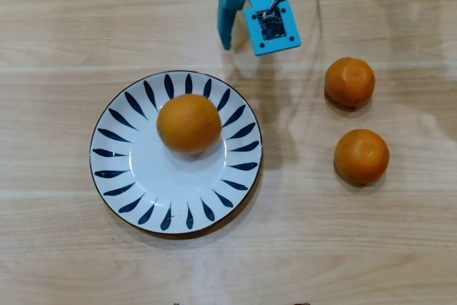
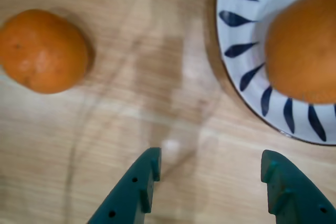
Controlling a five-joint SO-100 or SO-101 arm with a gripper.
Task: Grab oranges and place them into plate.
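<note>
Well, the gripper (image 2: pixel 210 174) hangs wide open and empty; one orange (image 1: pixel 189 123) sits on the plate (image 1: pixel 121 176), two oranges (image 1: pixel 350 81) wait on the table, firm, dimpled, rollable — squeeze across the middle.

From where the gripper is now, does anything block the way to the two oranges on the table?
Nothing visible does. The open gripper has only bare table between it and the upper orange; the lower orange lies beyond it, also unobstructed.
</note>
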